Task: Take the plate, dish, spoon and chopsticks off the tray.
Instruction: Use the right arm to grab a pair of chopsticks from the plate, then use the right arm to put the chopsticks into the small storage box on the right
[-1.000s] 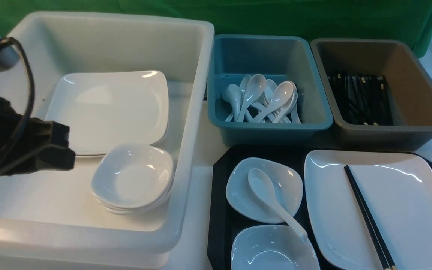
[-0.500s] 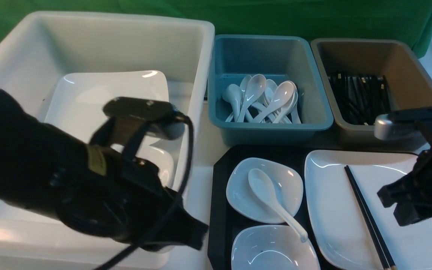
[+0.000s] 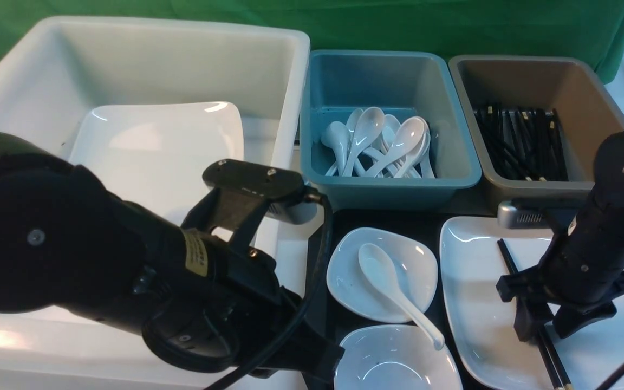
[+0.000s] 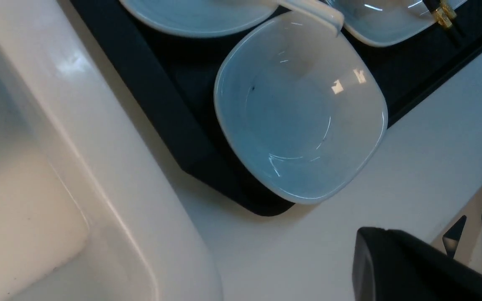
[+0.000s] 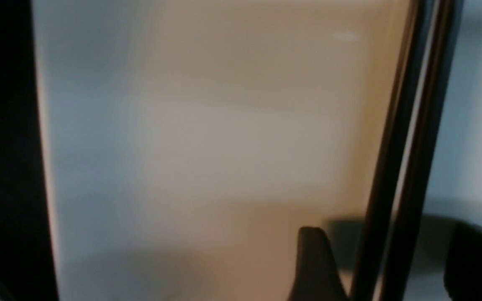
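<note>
the chopsticks step is in hand. the right gripper (image 3: 553,325) hangs low over the plate (image 3: 485,303), which fills the 3 o'clock half of the tray (image 3: 398,221). its fingers stand apart on either side of the chopsticks (image 3: 507,257), not yet closed on them. the sticks lie on the plate, running from about 11 to 5 o'clock. the next move, i judge, is to sink a touch, pinch both sticks so neither rolls free, then carry them to the brown-grey tub (image 3: 534,187) at 12 o'clock. the left gripper (image 3: 325,364), fingers together and holding nothing visible, hovers at the tray's 7 o'clock corner by the near dish (image 3: 393,363). the spoon (image 3: 385,276) lies in the far dish (image 3: 355,281), handle toward 5 o'clock.
</note>
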Robot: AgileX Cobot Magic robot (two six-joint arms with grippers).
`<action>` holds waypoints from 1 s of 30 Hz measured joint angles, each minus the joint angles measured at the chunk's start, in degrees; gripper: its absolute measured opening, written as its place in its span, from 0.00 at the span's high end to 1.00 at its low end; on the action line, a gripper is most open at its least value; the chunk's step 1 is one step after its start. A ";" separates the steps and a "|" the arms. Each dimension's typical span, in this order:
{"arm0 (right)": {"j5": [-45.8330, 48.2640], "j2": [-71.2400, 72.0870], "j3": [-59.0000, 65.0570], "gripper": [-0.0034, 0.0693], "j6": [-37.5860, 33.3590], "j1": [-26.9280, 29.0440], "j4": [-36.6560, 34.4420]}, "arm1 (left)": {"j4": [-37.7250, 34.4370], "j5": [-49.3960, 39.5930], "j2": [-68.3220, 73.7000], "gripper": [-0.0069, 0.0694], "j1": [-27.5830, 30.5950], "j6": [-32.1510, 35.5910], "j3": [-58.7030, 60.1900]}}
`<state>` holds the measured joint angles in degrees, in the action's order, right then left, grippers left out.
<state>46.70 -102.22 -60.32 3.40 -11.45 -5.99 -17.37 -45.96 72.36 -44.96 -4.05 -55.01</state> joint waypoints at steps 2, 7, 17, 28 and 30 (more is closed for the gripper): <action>-0.32 -0.36 -0.09 0.43 -0.12 0.00 0.06 | 0.00 0.00 0.00 0.91 0.00 0.00 0.00; -0.57 -0.40 -0.09 0.77 -1.71 0.00 -0.21 | 0.00 0.54 0.00 0.91 0.00 -0.02 0.00; 5.51 9.74 -0.04 0.75 -4.95 0.00 -2.43 | 0.00 4.47 0.00 0.91 0.00 -0.02 0.00; -2.38 19.92 -11.50 0.75 -5.86 4.58 -2.49 | 1.80 37.90 1.43 0.91 0.00 4.56 0.00; -5.97 17.16 -16.14 0.75 -5.81 6.99 -2.14 | 2.10 45.96 2.94 0.91 0.00 5.02 -0.64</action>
<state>40.73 -85.06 -76.46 -2.40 -4.47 -8.13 -15.28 0.00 75.30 -44.96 0.97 -55.66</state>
